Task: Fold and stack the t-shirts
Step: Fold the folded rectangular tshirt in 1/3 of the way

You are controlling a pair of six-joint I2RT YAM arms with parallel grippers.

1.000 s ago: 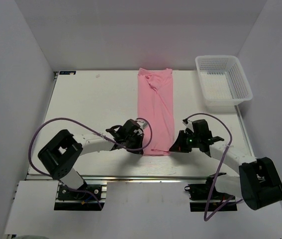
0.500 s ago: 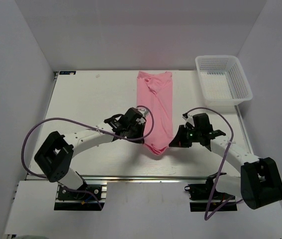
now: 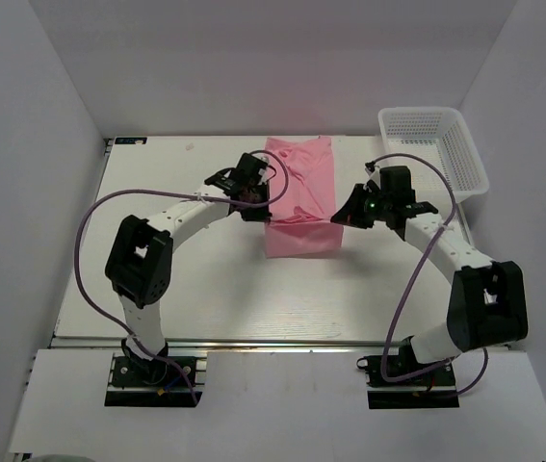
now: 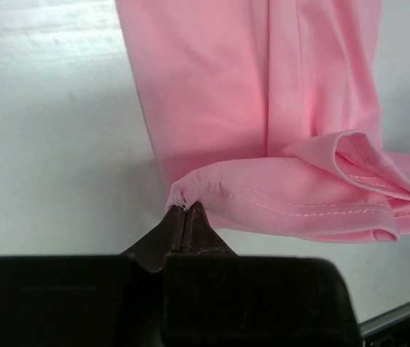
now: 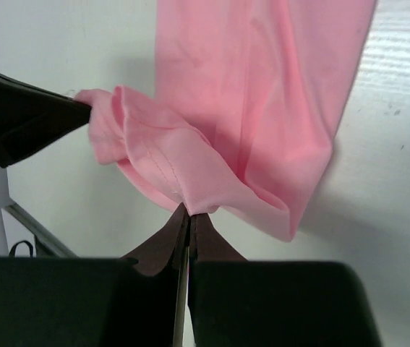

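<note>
The light-pink t-shirt (image 3: 301, 178) lies as a narrow lengthwise strip on the white table, collar end at the far edge. Its near hem is raised and carried over the strip, so the cloth doubles at a fold (image 3: 303, 245). My left gripper (image 3: 267, 216) is shut on the hem's left corner (image 4: 179, 195). My right gripper (image 3: 339, 218) is shut on the hem's right corner (image 5: 197, 202). In the left wrist view the gripper (image 4: 184, 210) pinches a small tuft of stitched hem. In the right wrist view the gripper (image 5: 189, 212) holds bunched hem, with the t-shirt (image 5: 262, 87) hanging down beyond it.
A white plastic mesh basket (image 3: 422, 112) stands at the table's far right corner, partly behind my right arm. Purple cables loop over both arms. White walls close in the table (image 3: 176, 279) on the left, right and far sides.
Both grippers, shut on the near hem, have lifted it and moved away from the bases toward the collar end. The strip now doubles over itself.
</note>
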